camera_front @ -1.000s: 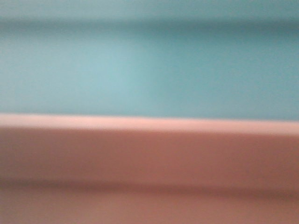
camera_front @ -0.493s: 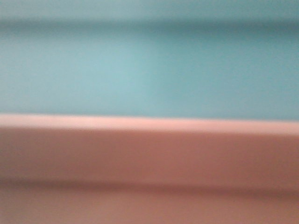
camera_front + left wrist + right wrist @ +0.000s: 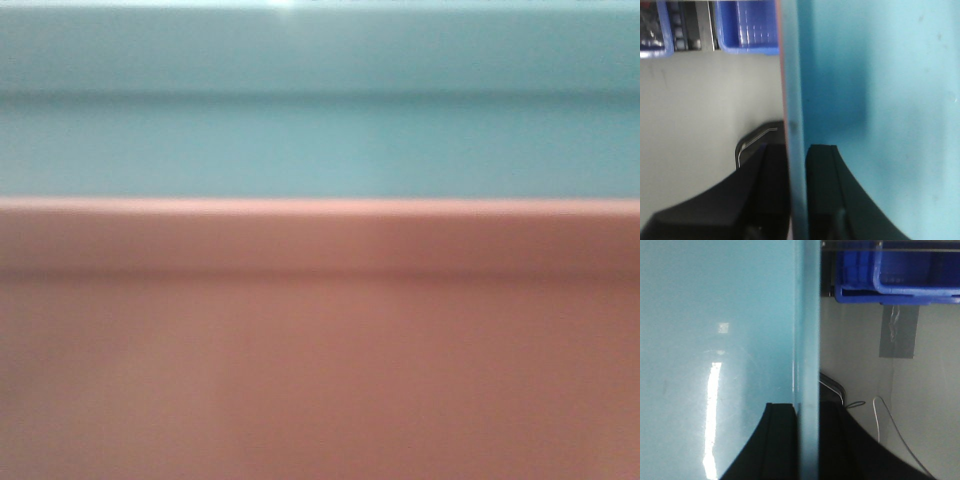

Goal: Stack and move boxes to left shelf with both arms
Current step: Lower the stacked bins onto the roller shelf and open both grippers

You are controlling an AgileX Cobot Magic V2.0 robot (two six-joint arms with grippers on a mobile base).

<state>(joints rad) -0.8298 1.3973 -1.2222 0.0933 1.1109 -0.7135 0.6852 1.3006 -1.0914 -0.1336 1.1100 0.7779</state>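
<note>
Against the pale floor (image 3: pixel 700 110) we keep left gripper (image 3: pixel 799 200) and right gripper (image 3: pixel 807 445) pinching opposite walls of the light turquoise plastic bin (image 3: pixel 320 150), nested in the salmon pink plastic bin (image 3: pixel 320 350), level.

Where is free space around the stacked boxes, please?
Left end effector side: bare pale surface between the turquoise box wall and dark blue bins. Right end effector side: mostly open pale surface with a couple of thin cables under a blue bin.
</note>
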